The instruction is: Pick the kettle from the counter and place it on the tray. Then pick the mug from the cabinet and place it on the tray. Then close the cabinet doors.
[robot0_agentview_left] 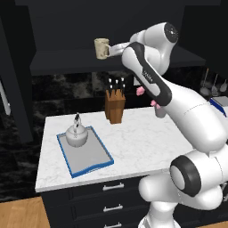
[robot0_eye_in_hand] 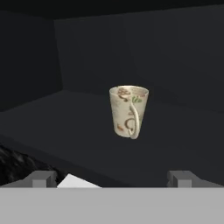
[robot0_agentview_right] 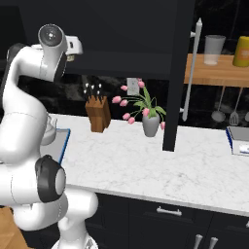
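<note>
In the hand view the two small light grey fingertips (robot0_eye_in_hand: 41,178) stand wide apart with nothing between them, and the gripper (robot0_eye_in_hand: 112,179) is level with the open, near-black upper wall cabinet (robot0_eye_in_hand: 52,127). Left of the fingers the cabinet's dark side wall closes that edge; the bare dark shelf floor runs from the fingers to the back wall, with free room on both sides. Straight ahead of the fingers, apart from them, the small cream-beige ceramic mug (robot0_eye_in_hand: 128,111) stands upright on the shelf, long axis vertical, mouth up, its loop handle turned toward the fingers. Below, on the white marbled stone counter (robot0_agentview_left: 133,138), the squat silver-grey kettle (robot0_agentview_left: 77,133) sits on the flat grey tray with the blue rim (robot0_agentview_left: 91,158); to the right stand a brown wooden knife block (robot0_agentview_left: 115,107) and a grey vase of pink tulips (robot0_agentview_right: 150,124).
</note>
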Robot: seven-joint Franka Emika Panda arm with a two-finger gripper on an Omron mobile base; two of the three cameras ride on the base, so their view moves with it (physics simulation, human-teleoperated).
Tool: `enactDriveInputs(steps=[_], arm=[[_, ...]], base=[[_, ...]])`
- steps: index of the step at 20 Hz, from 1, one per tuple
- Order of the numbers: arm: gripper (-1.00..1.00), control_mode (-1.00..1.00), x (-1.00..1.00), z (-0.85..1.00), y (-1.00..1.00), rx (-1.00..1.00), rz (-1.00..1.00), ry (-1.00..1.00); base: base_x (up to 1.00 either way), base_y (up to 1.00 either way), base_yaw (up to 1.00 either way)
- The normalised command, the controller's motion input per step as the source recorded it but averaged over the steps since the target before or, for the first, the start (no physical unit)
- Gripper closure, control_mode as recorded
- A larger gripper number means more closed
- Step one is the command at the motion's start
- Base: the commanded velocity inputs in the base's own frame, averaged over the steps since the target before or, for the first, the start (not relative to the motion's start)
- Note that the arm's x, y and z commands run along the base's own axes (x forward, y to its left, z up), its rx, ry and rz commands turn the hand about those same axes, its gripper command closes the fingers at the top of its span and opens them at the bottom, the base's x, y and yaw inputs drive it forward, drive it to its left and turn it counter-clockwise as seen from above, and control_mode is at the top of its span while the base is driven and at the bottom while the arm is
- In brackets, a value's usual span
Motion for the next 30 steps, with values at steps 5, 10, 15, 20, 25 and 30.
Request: enactDriveInputs(steps=[5, 10, 15, 20, 25, 30], arm=[[-1.0, -1.0, 0.34, -0.15, 0.0, -0.11, 0.03, 0.0], [-1.0, -1.0, 0.4, -0.04, 0.0, -0.01, 0.03, 0.1], [-1.0, -1.0, 0.3, -0.04, 0.0, 0.0, 0.02, 0.12], [-1.0, -1.0, 0.36, -0.01, 0.02, 0.0, 0.02, 0.01], [-1.0, -1.0, 0.29, -0.03, 0.12, 0.0, 0.02, -0.01], [-1.0, -1.0, 0.32, -0.1, 0.12, 0.0, 0.04, 0.0]], base=[[0.0, 0.0, 0.0], [0.0, 0.0, 0.0], [0.0, 0.0, 0.0], [0.0, 0.0, 0.0], [0.0, 0.0, 0.0], [0.0, 0.0, 0.0]])
